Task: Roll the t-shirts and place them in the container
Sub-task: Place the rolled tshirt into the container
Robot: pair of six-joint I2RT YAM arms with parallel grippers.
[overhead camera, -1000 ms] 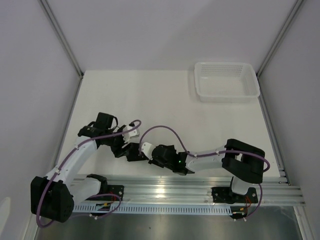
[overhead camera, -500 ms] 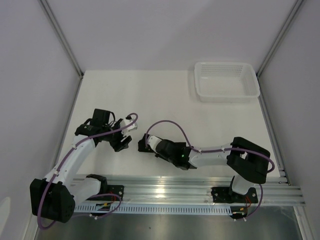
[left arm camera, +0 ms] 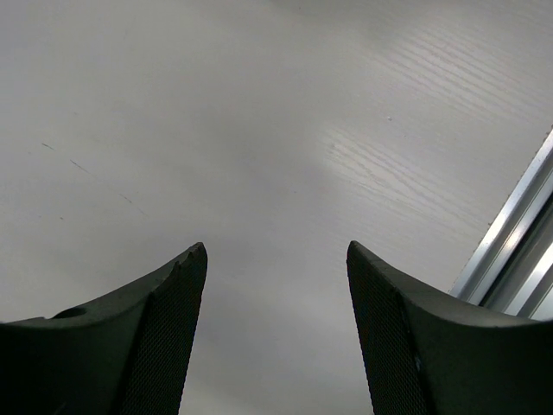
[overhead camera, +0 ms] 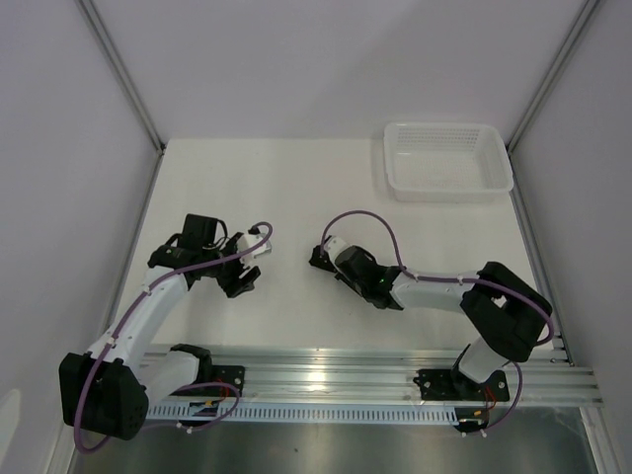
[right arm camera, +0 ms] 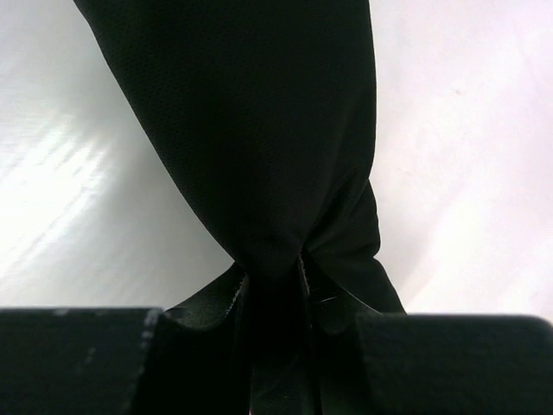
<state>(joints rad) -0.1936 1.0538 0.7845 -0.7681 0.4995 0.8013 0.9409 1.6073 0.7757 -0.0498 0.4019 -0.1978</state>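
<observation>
White table (overhead camera: 296,188), pale walls (overhead camera: 326,59), basket (overhead camera: 446,125); right pincer (right arm camera: 259,346) clamps t-shirt (right arm camera: 259,130).

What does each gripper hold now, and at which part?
The right gripper pinches the black t-shirt at its bunched end; the left gripper holds nothing.

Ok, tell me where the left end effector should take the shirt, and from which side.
Probably the wide free end of the shirt, away from the pinch of the right end effector, which bunches it narrow. The bundle runs straight out from that grip, so the open left end effector would best come from its own side, across the roll.
</observation>
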